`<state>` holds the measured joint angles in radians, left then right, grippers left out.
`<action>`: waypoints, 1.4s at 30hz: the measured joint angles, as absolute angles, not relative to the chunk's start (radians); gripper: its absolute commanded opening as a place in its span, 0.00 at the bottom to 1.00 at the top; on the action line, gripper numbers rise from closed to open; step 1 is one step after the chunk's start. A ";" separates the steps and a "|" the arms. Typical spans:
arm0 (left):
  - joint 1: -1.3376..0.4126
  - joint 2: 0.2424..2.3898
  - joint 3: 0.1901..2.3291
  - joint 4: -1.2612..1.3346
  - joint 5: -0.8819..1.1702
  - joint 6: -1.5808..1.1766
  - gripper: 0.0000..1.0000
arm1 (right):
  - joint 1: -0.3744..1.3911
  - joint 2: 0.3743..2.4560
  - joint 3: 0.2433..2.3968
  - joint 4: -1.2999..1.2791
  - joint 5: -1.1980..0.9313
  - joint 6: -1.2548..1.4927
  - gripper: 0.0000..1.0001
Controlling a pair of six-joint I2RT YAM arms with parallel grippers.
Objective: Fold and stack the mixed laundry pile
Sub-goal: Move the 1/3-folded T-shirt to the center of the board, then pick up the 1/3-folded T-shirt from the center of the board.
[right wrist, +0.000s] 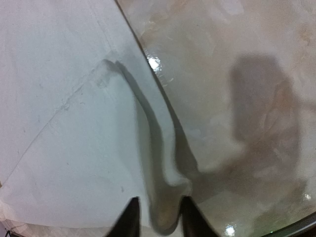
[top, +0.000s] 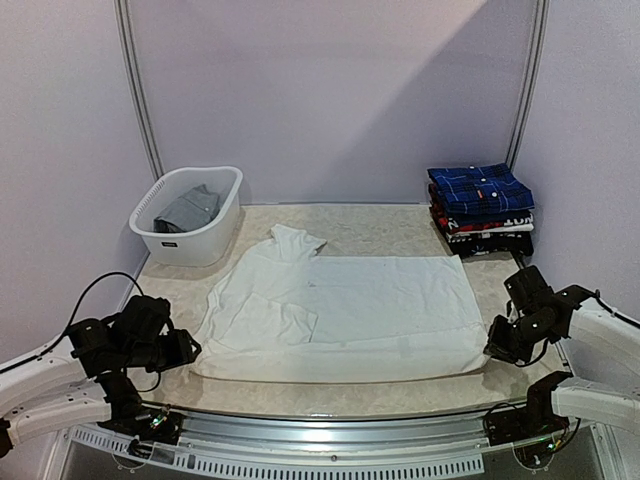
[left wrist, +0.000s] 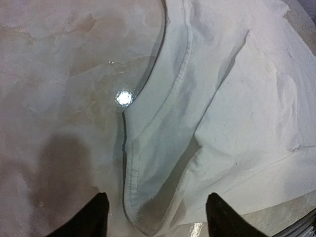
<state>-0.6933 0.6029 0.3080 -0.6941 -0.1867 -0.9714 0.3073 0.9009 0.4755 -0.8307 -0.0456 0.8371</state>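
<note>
Currently mid-fold on the white shirt [top: 380, 300] — spread flat on the table [top: 380, 225], long axis running from the left gripper [top: 185, 348] across to the right gripper [top: 497, 345], collar end toward the left one. Lies just ahead of both, near edge stretched between them, with each arm nearest its own corner. Shows, in the left wrist view, jaws well apart straddling a curled hem, nothing clamped. Shows, in the right wrist view, jaws only a little apart with a raised ridge of cloth between the fingers [right wrist: 132, 217], not visibly pinched. Calls, most likely, for opening the jaws clear of the near edge at both corners and leaving it lying. Leaves open tabletop beyond the shirt. Tightens farther out, though: folded stack [top: 482, 210] ahead of the right gripper by the wall, basket [top: 225, 215] holding a grey garment [top: 188, 208] ahead of the left one — near the shirt's shoulder, well apart from its near edge.
</note>
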 measured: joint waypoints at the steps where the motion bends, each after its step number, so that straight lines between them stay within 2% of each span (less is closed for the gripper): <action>1: -0.693 0.596 0.308 -0.699 -0.194 -0.974 0.99 | 0.307 0.899 0.475 -0.833 -0.035 0.849 0.63; 3: -0.693 0.593 0.308 -0.703 -0.208 -0.974 1.00 | 0.307 0.893 0.473 -0.838 -0.012 0.856 0.72; 13: -0.693 0.713 0.403 -0.701 -0.339 -0.856 0.99 | 0.307 0.837 0.524 -0.886 0.090 0.876 0.84; 24: -0.693 0.965 0.588 -0.567 -0.413 -0.634 0.99 | 0.307 0.817 0.579 -0.859 0.138 0.879 0.87; 30: -0.693 1.066 0.606 -0.437 -0.361 -0.582 0.99 | 0.307 0.812 0.580 -0.821 0.137 0.871 0.87; 32: -0.691 1.135 0.631 -0.414 -0.342 -0.564 0.96 | 0.307 0.801 0.580 -0.799 0.130 0.857 0.86; 42: -0.684 1.441 0.915 -0.371 -0.289 -0.418 0.94 | 0.307 0.752 0.575 -0.677 0.066 0.718 0.88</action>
